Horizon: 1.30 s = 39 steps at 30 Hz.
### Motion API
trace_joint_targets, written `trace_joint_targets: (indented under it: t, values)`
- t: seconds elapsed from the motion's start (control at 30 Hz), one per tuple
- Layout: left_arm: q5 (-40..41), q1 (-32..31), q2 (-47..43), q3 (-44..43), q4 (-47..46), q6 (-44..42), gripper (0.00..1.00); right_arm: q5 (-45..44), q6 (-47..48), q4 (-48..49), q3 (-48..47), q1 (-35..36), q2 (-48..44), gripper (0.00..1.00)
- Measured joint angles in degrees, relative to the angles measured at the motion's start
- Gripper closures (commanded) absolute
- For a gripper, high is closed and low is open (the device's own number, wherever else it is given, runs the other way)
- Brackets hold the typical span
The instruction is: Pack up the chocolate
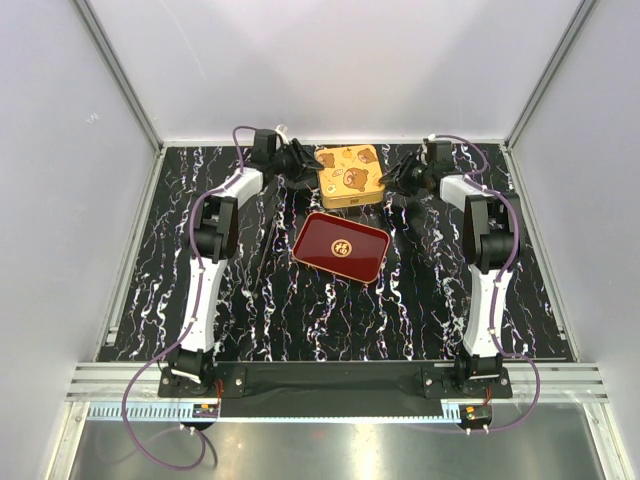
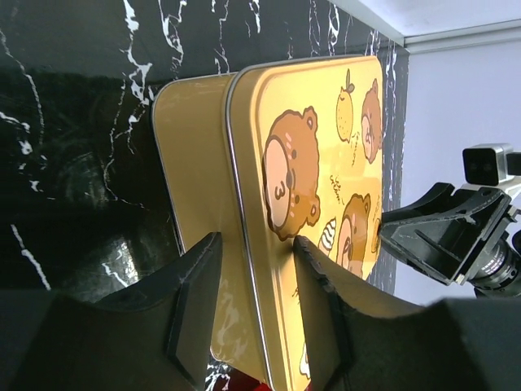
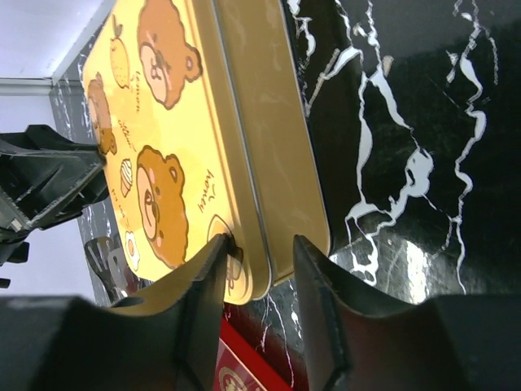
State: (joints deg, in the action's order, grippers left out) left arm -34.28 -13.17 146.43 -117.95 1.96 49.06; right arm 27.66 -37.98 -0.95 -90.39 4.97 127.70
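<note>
No chocolate shows in any view. The square gold tin with brown bears on its lid stands closed at the back middle of the table. The glossy red tray lies empty in front of it. My left gripper is at the tin's left side. In the left wrist view it is open, its jaws straddling the lid's edge of the tin. My right gripper is at the tin's right side. In the right wrist view it is open, one finger over the lid of the tin, the other beside its wall.
The table top is black marble with white veins. White walls and metal rails close it in on three sides. A corner of the red tray shows just below the right jaws.
</note>
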Motion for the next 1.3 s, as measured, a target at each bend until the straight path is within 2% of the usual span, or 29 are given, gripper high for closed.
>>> trace_joint_targets:
  t: [0.1, 0.2, 0.23, 0.3, 0.4, 0.43, 0.63, 0.73, 0.87, 0.9, 1.17, 1.27, 1.3]
  values:
    - [-0.09, 0.39, -0.02, -0.09, 0.07, -0.2, 0.52, -0.9, 0.04, -2.89, -1.29, -0.33, -0.04, 0.52]
    - [-0.31, 0.83, -0.02, -0.09, -0.02, -0.11, 0.51, -1.97, 0.92, -7.1, -4.42, -0.55, -0.04, 0.6]
    - [-0.37, 0.94, -0.02, -0.09, -0.33, -0.09, 0.51, -2.21, 1.25, -8.33, -5.92, -0.7, -0.04, 0.64]
    - [-0.63, 1.16, -0.13, -0.09, -0.66, 0.11, 0.51, -1.49, 1.95, -9.05, -9.16, -1.07, -0.02, 0.79]
    - [-1.42, 1.42, -0.26, -0.09, -2.03, 0.85, 0.51, 2.6, 0.79, -7.65, -15.1, -1.4, 0.9, 0.93]
    - [-1.79, 1.44, -0.33, -0.09, -2.54, 1.27, 0.51, 3.89, 0.13, -6.21, -16.98, -1.49, 1.66, 0.95]
    - [-3.85, 1.4, -0.35, -0.09, -6.16, 3.39, 0.54, 13.22, -6.36, 4.83, -28.94, -0.48, 12.0, 0.94]
    - [-4.59, 1.14, -0.33, -0.09, -7.21, 3.61, 0.55, 15.58, -8.96, 6.01, -34.01, 0.61, 18.84, 0.94]
    - [-4.74, 0.83, -0.04, -0.7, -7.65, 3.93, 0.57, 16.37, -11.74, 5.7, -34.58, 1.64, 25.14, 0.93]
    - [-4.74, 0.72, 0.26, -1.25, -7.61, 3.91, 0.57, 18.14, -14.08, 7.17, -34.53, 1.73, 25.94, 0.93]
    - [-4.79, 0.92, 1.22, -2.73, -6.25, 2.82, 0.57, 17.49, -14.6, 8.07, -34.42, 1.95, 25.79, 0.9]
    - [-4.98, 1.46, 1.14, -3.23, -4.79, 1.99, 0.57, 17.55, -15.04, 8.13, -34.47, 1.95, 25.7, 0.87]
    - [-4.94, 1.73, 0.87, -3.23, -3.82, 1.33, 0.57, 17.53, -15.06, 7.96, -34.38, 1.95, 25.44, 0.82]
